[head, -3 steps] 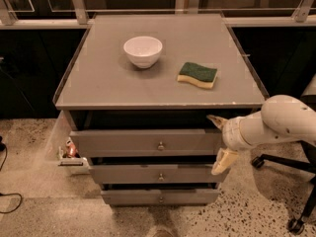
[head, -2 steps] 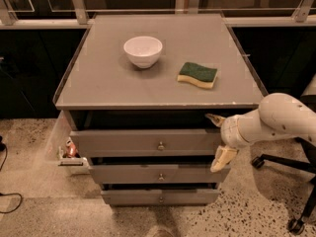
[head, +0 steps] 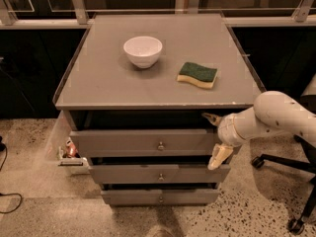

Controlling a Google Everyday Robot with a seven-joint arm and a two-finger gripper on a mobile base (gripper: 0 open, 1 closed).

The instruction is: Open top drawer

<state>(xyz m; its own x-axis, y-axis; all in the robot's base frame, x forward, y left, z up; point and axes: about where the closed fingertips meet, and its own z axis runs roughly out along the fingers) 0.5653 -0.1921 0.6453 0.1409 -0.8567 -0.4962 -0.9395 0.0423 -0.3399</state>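
Note:
The top drawer [head: 123,142] is the uppermost grey front under the cabinet top, with a small round metal knob [head: 160,145] at its centre. It stands out slightly, with a dark gap above it. My gripper [head: 214,137] is at the drawer's right end, on the white arm that comes in from the right. One fingertip [head: 209,116] sits above the drawer's top edge and the other fingertip [head: 217,158] hangs below its bottom edge. The fingers are spread apart, and I cannot tell whether they touch the drawer front.
Two lower grey drawers [head: 160,174] [head: 160,196] with similar knobs stand below. A white bowl [head: 142,51] and a green-and-yellow sponge [head: 197,74] lie on the cabinet top [head: 98,83]. Small items [head: 69,152] lie on the floor at left, and chair wheels [head: 259,161] are at right.
My gripper and arm have shifted slightly to the left along the drawer's right end. The drawer front has not visibly moved.

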